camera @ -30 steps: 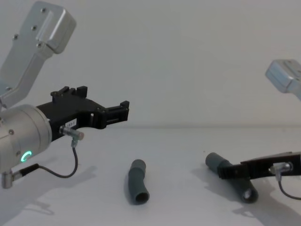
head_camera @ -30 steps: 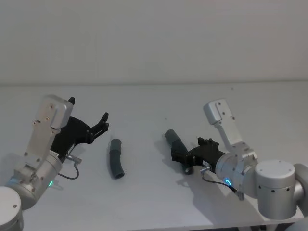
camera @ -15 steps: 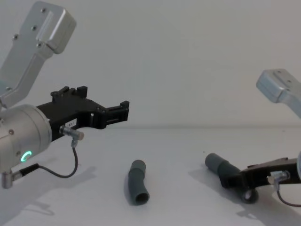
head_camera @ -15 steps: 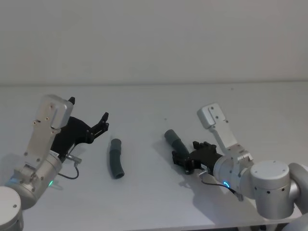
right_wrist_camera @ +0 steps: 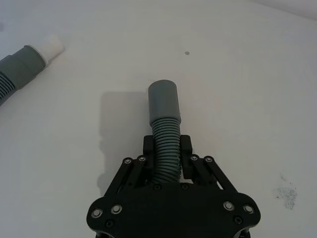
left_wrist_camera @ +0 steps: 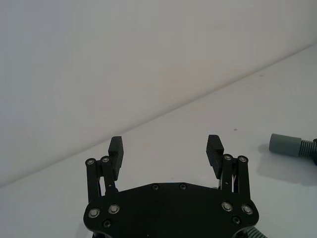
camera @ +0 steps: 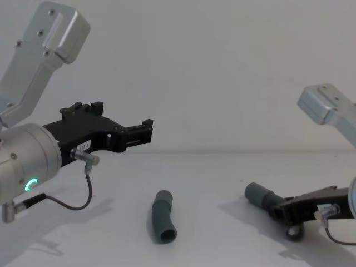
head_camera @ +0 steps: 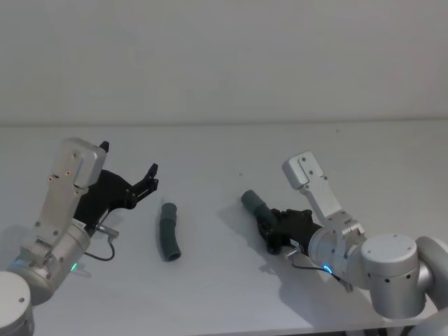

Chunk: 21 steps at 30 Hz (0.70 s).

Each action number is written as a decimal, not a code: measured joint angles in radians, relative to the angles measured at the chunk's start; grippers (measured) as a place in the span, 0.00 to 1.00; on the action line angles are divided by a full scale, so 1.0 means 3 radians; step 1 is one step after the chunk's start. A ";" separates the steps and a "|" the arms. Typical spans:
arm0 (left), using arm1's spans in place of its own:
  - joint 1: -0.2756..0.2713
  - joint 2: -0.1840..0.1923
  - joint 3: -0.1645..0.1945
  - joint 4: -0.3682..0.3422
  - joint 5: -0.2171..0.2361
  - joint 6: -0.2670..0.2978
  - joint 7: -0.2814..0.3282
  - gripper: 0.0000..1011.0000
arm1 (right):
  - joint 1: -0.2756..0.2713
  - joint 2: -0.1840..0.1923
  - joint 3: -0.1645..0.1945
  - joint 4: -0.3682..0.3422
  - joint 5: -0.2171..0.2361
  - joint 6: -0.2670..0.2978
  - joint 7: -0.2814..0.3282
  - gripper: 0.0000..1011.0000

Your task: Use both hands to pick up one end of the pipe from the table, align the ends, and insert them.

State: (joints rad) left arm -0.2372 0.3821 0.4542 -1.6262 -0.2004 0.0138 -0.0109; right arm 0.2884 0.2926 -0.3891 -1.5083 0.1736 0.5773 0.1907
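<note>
Since a second ago the right gripper (head_camera: 266,222) has turned at the wrist. It lay across its hose piece then, and now I see it lined up along that piece, with the silver housing on the arm swung nearer the loose hose piece (head_camera: 168,231). Meanwhile the left gripper (head_camera: 129,159) has not budged. I take the loose hose piece as my mark: it lies bent on the table (head_camera: 210,301), and from the right wrist camera I can make out a white plug tip (right_wrist_camera: 51,45) on one of its cuffs. Off to its right, well apart from it, is the held hose piece (head_camera: 252,203). The right gripper's fingers (right_wrist_camera: 148,146) press against the ribbed section from either side, pinching it. Its smooth cuff (right_wrist_camera: 163,101) sticks out beyond the fingertips, pointing up the table and slightly toward the loose hose piece. From the chest camera the near end of the held hose piece shows just below the right gripper (camera: 281,208), and I cannot tell whether the piece is clear of the table or resting on it. To the left of the loose hose piece and higher than it, the left gripper hangs in the air with its fingers (left_wrist_camera: 115,148) spread wide, aimed across toward that piece's side of the table.
</note>
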 joint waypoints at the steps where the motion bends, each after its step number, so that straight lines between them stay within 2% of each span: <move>1: 0.0000 0.0000 0.0000 0.0000 0.0000 0.0000 0.0000 0.99 | 0.0000 -0.0003 0.0002 0.0004 -0.0002 -0.0001 0.0002 0.28; 5: 0.0000 0.0000 0.0000 0.0000 0.0000 0.0000 0.0000 0.99 | -0.0003 -0.0011 0.0015 0.0011 -0.0005 -0.0007 0.0006 0.24; 11: 0.0000 0.0000 0.0000 0.0000 0.0000 0.0000 0.0000 0.99 | -0.0018 -0.0018 0.0044 0.0018 -0.0006 -0.0046 0.0021 0.23; 21: 0.0000 0.0000 0.0000 0.0000 0.0000 0.0000 0.0000 0.99 | -0.0036 0.0012 0.0116 0.0018 0.0000 -0.0296 0.0116 0.23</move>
State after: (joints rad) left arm -0.2372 0.3821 0.4542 -1.6262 -0.2004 0.0138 -0.0109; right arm 0.2776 0.2961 -0.3544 -1.5030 0.1736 0.4884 0.2255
